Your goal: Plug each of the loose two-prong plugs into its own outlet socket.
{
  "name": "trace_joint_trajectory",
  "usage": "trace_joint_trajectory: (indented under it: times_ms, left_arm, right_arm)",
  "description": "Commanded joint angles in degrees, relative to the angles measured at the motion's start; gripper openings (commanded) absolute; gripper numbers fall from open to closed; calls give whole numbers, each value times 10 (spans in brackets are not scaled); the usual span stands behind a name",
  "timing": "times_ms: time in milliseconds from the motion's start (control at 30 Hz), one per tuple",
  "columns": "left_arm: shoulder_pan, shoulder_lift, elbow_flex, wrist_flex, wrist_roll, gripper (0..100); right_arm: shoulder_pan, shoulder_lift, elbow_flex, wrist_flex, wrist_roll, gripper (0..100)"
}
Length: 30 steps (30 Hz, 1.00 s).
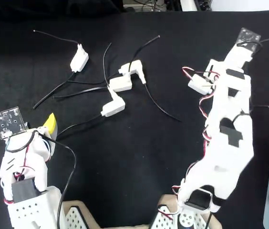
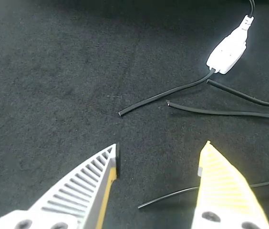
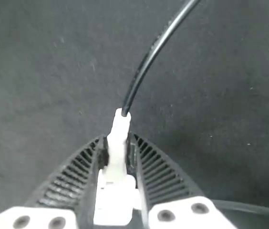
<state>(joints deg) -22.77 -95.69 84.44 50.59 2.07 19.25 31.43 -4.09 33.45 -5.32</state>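
My ribbed right tool (image 3: 117, 140) pinches a smooth white plastic plug (image 3: 114, 191); my left tool (image 2: 160, 144) gapes empty over the nubbly black worktop (image 2: 53, 71).

Bench (image 1: 125, 162): matt black cloth. Loose plugs (image 1: 79, 59): white bodies with black cords (image 1: 58, 87). Left fingers (image 2: 222, 186): one yellow, one white, both ribbed with fine parallel lines. Right fingers (image 3: 72, 181): black, same ribbing, dark inner edges. Gripped plug (image 3: 118, 143): white, black cord. Arms (image 1: 225, 157): white shells, black patches, red-and-white wiring.
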Motion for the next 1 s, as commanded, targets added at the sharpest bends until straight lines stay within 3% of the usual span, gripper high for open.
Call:
trace_joint_trajectory:
  times_ms: [0, 300, 467, 667, 967]
  left_arm:
    - [9, -4, -2, -11, 0, 274]
    - [9, -4, -2, -11, 1, 274]
    - [9, -4, -2, -11, 1, 274]
    - [9, -4, -2, -11, 0, 274]
    - [75, -4, -3, -7, -1, 274]
  right_arm:
    - [2, 16, -33, 7, 35, 12]
    - [-33, -73, -25, 284, 40, 12]
    - [-82, -136, 31, 382, 39, 12]
    - [-122, -252, 145, 402, 37, 12]
    - [-86, -482, 244, 374, 48, 12]
